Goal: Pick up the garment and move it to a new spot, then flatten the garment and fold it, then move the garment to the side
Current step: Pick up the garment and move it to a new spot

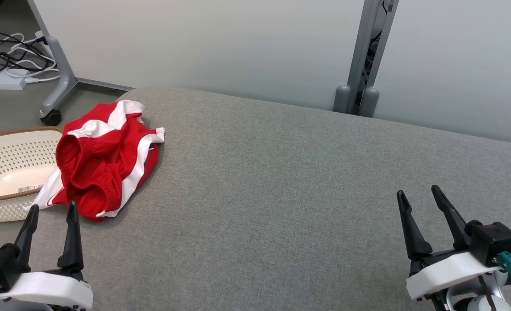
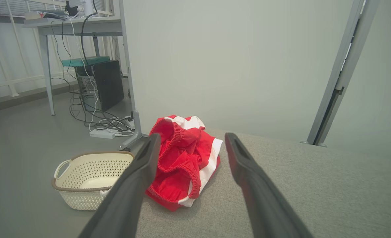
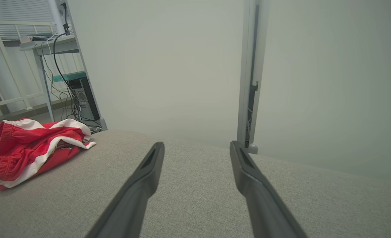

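Note:
The garment (image 1: 104,160) is a crumpled pair of red shorts with white stripes, lying bunched at the far left edge of the grey padded table (image 1: 281,181). My left gripper (image 1: 52,209) stands open at the lower left, its tips just short of the garment's near edge, nothing between the fingers. In the left wrist view the garment (image 2: 185,158) lies just ahead, between the open fingers (image 2: 139,175). My right gripper (image 1: 419,194) is open at the lower right over bare table, far from the cloth. The right wrist view has the garment (image 3: 33,148) at its left.
A cream perforated basket (image 1: 4,172) stands on the floor just left of the table, by the garment, and appears in the left wrist view (image 2: 89,175) too. Pale partition panels with a grey post (image 1: 363,56) close off the far edge. Cables and a wheeled partition leg (image 1: 56,82) lie at the far left.

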